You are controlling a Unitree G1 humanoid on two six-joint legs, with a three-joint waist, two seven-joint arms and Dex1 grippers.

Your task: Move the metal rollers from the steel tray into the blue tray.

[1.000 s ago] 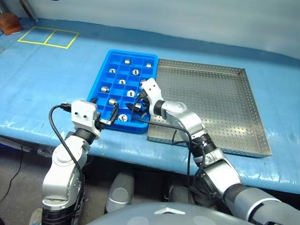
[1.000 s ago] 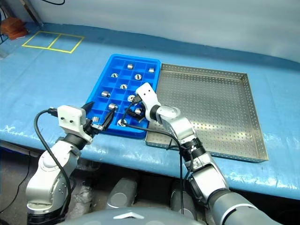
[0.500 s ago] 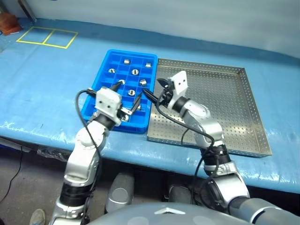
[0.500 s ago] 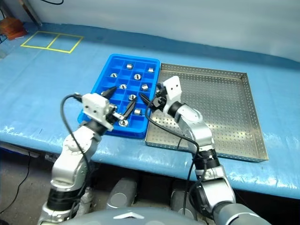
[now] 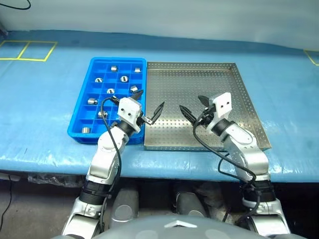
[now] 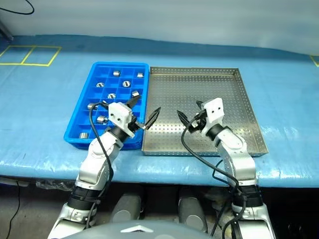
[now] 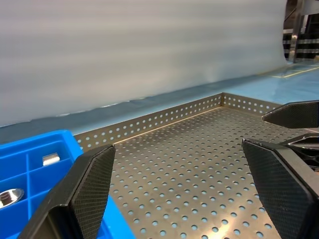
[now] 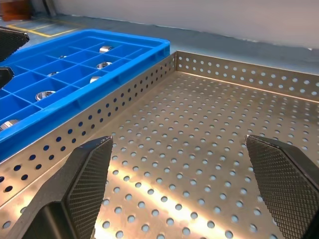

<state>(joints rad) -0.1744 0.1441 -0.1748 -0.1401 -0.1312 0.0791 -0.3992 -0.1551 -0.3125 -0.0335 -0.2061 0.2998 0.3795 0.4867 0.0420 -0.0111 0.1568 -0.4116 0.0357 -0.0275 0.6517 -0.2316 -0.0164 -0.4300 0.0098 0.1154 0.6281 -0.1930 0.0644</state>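
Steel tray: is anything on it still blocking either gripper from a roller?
Nothing visible does. The perforated steel tray shows a bare floor, with no rollers left; the shiny metal rollers already sit in the blue plastic compartment tray. Left gripper and right gripper are open over it.

Both arms reach forward with bent elbows, and the left gripper [image 5: 148, 106] and the right gripper [image 5: 194, 106] point toward each other (near but not touching), fingers spread wide and holding nothing.
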